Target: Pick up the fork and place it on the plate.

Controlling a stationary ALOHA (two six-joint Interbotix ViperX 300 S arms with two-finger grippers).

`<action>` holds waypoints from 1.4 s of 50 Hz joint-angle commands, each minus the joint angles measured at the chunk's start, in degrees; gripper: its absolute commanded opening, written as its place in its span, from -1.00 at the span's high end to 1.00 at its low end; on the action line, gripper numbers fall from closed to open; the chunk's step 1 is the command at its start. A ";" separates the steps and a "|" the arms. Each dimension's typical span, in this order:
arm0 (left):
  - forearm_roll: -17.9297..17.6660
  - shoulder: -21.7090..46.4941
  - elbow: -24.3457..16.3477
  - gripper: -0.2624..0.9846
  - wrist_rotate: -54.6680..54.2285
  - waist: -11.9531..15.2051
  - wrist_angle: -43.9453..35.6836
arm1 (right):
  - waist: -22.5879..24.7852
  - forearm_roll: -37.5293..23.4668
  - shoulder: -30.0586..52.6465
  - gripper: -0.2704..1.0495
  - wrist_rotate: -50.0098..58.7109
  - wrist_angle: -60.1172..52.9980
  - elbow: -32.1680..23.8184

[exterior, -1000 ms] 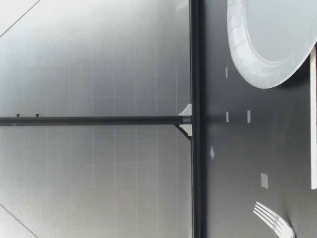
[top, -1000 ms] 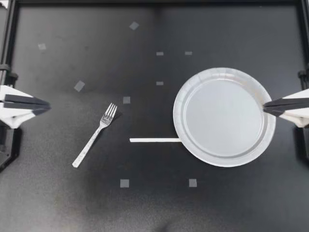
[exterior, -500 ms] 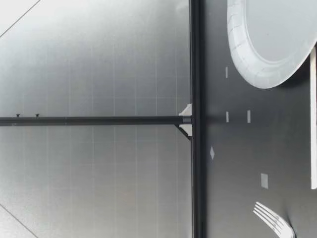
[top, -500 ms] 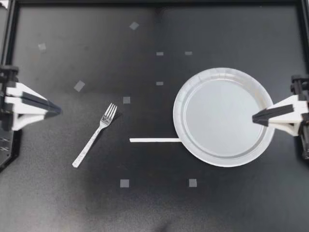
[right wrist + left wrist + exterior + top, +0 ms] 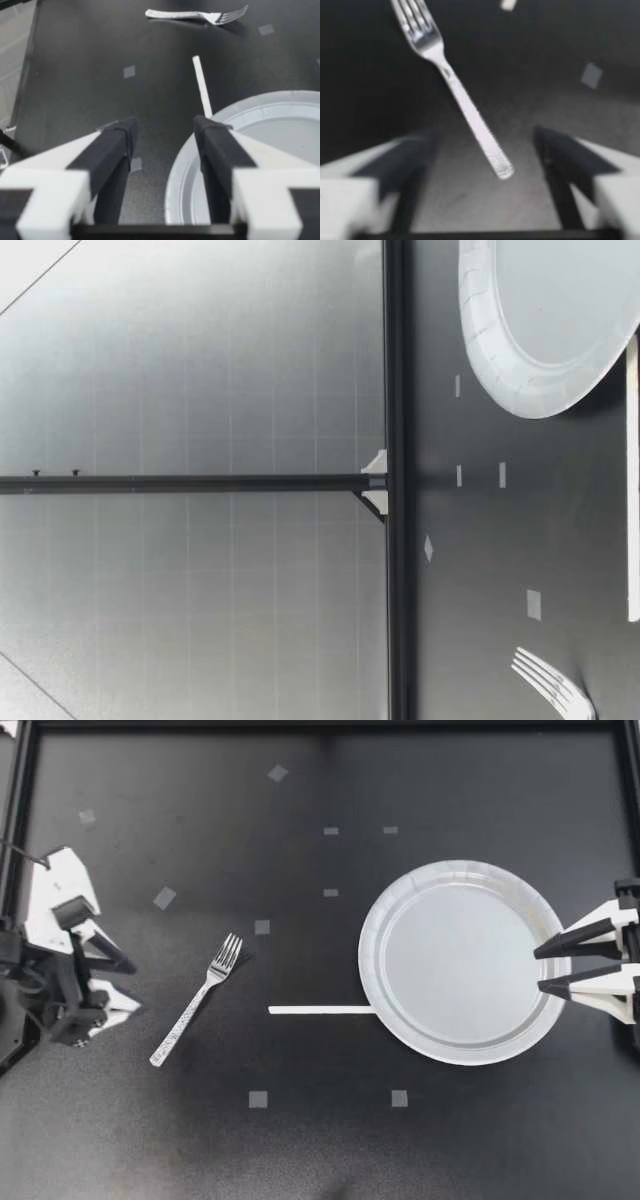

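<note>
Fingers on both arms have spread apart within the last second. My left gripper [image 5: 118, 982] was a closed wedge at the table's left edge. It has since swung round and tipped down toward the fork [image 5: 197, 1000], and now stands wide open and empty, near the handle but not touching it. In the left wrist view the fork [image 5: 465, 105] lies ahead of the gripper, with its handle end pointing into the gap between the two fingers and its tines farther off. My right gripper [image 5: 545, 968] has also parted its fingers, moderately, holding nothing, and hovers over the right rim of the paper plate [image 5: 460, 960]. The fork has not moved. It lies flat on the black table [image 5: 300, 1140], well apart from the paper plate, with a white strip [image 5: 320, 1010] between them. By my reading the left arm is lining up for the pick. The grasp is not yet begun, and the placing is all ahead.
</note>
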 commanded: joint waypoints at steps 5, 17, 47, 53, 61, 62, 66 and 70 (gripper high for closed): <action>0.26 11.43 -3.43 -0.48 0.18 0.09 -5.10 | 0.35 0.09 1.23 -0.21 0.18 -4.48 0.70; 0.53 27.33 -10.37 -0.46 2.20 0.09 -5.54 | 0.35 0.09 1.23 -0.21 1.93 -5.19 1.85; 0.35 35.16 -12.66 -0.44 2.99 0.18 -4.83 | 0.35 0.18 0.70 -0.20 2.46 -5.54 2.46; 0.26 35.60 -12.30 -0.41 2.02 0.79 -5.36 | 0.88 0.18 0.88 -0.20 2.46 -5.54 2.29; 0.35 37.27 -11.07 -0.28 0.35 2.02 -7.73 | 2.99 0.09 1.49 -0.20 2.72 -5.54 2.20; 0.26 37.44 -10.99 -0.26 0.35 2.02 -8.09 | 3.16 0.09 1.49 -0.20 2.81 -5.54 2.20; 0.35 38.14 -10.99 -0.22 0.35 2.11 -9.49 | 3.78 0.09 1.67 -0.20 3.69 -5.63 2.29; 0.35 38.32 -11.43 -0.22 0.35 2.11 -10.02 | 3.87 0.18 1.67 -0.20 4.39 -5.71 2.55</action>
